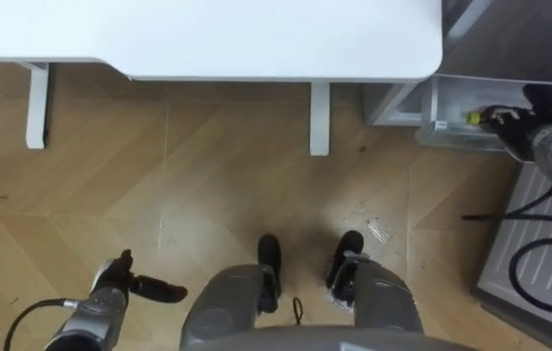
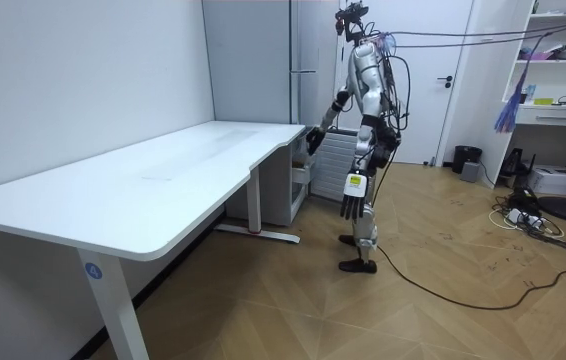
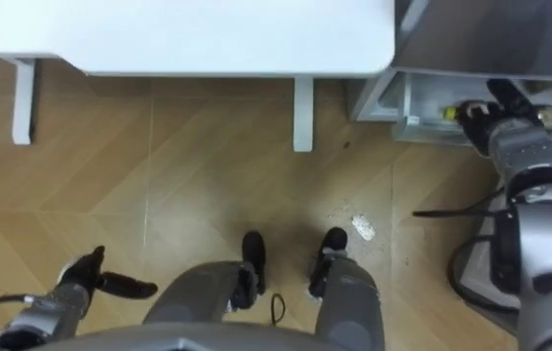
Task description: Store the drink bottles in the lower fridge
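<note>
Nearest me, the robot's left hand [image 1: 125,290] hangs low by its side over the wooden floor [image 1: 208,166], fingers loosely straight and holding nothing. The robot stands at the end of the white table [image 1: 208,39], turned towards it, with the fridge [image 2: 263,50] off to its right.

Farther on, the right hand [image 1: 520,119] is stretched out into the open lower fridge compartment [image 1: 432,129]. A drink [image 1: 473,117] pokes out past its fingers as a small yellow cap. As far as I can make out, the fingers are open at the bottle, so I would say it is in the compartment and already let go. By my reckoning the job is at the setting-down stage: draw the arm back and shut the fridge.

A good deal is hidden. The hand covers the bottle's body, and the table edge and the fridge wall cut off most of the compartment, so what already lies inside I cannot say. The pale ribbed panel [image 1: 525,244] low on the right may be the open door, but it runs out of view.
</note>
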Motion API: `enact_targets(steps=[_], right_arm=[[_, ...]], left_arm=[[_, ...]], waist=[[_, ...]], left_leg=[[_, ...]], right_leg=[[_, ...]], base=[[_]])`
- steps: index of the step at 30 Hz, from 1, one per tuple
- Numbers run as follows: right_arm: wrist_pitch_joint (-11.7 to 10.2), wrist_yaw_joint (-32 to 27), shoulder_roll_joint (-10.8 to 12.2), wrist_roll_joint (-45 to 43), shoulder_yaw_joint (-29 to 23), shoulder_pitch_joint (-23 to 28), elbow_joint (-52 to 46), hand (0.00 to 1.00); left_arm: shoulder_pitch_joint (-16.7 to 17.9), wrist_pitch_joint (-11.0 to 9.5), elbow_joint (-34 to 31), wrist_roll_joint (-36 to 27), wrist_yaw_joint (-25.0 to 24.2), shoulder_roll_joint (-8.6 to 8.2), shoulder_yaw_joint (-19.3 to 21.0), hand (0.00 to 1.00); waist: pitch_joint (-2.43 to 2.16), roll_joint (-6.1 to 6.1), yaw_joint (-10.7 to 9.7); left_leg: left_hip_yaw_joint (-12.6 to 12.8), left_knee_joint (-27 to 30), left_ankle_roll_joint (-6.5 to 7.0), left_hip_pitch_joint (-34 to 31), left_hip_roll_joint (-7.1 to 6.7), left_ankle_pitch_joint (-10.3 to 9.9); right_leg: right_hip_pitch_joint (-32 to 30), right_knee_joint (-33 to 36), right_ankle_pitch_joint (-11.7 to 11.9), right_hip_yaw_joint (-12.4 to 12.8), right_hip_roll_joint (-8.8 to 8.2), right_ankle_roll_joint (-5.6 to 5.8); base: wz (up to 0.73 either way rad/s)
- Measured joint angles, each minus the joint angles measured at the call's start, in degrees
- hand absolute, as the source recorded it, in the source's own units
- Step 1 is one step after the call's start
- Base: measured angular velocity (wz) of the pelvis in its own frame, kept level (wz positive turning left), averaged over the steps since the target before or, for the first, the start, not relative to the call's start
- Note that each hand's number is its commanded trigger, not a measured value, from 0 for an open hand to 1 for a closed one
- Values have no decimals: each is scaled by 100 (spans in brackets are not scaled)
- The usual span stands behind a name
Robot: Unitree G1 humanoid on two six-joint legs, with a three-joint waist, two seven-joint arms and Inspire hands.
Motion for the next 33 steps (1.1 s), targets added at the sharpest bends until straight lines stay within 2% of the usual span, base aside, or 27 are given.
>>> enact_targets(steps=[3,5,7,9,11,12,14,18,21,24,26,28,30,33], right_arm=[[8,229,-5,-308,-8,140,-2,0],[17,384,-17,-495,-25,265,-4,0],[16,476,-22,-702,-85,407,-11,0],[-13,675,-29,-1079,-83,629,-9,0],[-20,824,-28,-1328,-83,904,-8,0],[-21,959,-28,-1559,-80,1125,-32,0],[-26,1138,-6,-1918,-78,1496,-54,0],[-7,1244,54,-2180,-86,2082,-68,0],[-10,1344,71,-2178,-99,2396,-78,0],[-15,1425,126,-2195,-260,2750,-341,0],[-60,1428,184,-2212,-317,3009,-479,0],[-81,1422,306,-2226,-404,3268,-540,0],[-87,1418,545,-2171,-417,3646,-845,0],[-168,1471,811,-2175,-407,3799,-938,0]], left_arm=[[0,-4,3,2,-60,1,86,0],[44,0,-7,9,-77,4,224,0],[129,-1,-31,24,-84,7,330,0],[227,-5,-44,54,-73,5,439,0],[299,-7,-77,117,-68,6,451,0],[370,-14,-163,124,-67,6,465,0],[416,-40,-188,123,-61,1,497,0],[718,-162,-311,124,-43,-52,712,0],[882,-179,-437,241,-37,-74,1005,0],[1155,-194,-647,251,23,-90,1357,0],[1267,-224,-651,245,112,-109,1430,0],[1367,-227,-647,236,142,-165,1566,0],[1386,-226,-623,234,144,-185,1565,0],[1353,-290,-582,225,139,-315,1563,0]], waist=[[-15,-25,-56],[-46,-47,-138],[-104,-84,-196],[-184,-115,-308],[-219,-144,-324],[-270,-172,-339],[-295,-194,-310],[-295,-198,-350],[-250,-262,-407],[-231,-296,-445],[-221,-299,-460],[-219,-299,-464],[-220,-300,-449],[-211,-266,-462]], left_leg=[[-23,-3,0,117,-2,0],[-33,-43,0,235,0,0],[-38,-93,-1,373,4,-1],[-94,-167,-3,576,26,-3],[-136,-231,-13,814,49,-14],[-155,-274,-19,933,57,-32],[-167,-289,-29,1121,85,-94],[-169,-416,-48,1540,90,-143],[-166,-495,-61,1806,94,-151],[-148,-479,-90,1932,133,-235],[-155,-487,-108,2080,124,-273],[-153,-499,-127,2230,129,-335],[-148,-492,-149,2320,159,-406],[-134,-517,-158,2387,174,-410]], right_leg=[[135,-15,-6,-11,-15,9],[278,-74,-16,-25,6,23],[422,-137,-10,-34,62,32],[728,-354,33,-107,118,61],[1049,-567,92,-150,184,78],[1193,-655,109,-159,213,88],[1435,-772,121,-173,261,107],[1878,-901,91,-170,295,140],[2108,-935,60,-164,318,151],[2275,-1031,43,-160,374,161],[2443,-1109,40,-156,409,162],[2592,-1110,-14,-155,427,173],[2678,-1106,-75,-126,459,176],[2717,-1110,-85,-86,479,170]], base=[[3],[8],[4],[13],[7],[0],[0],[-2],[0],[-4],[-4],[0],[-2],[-4]])
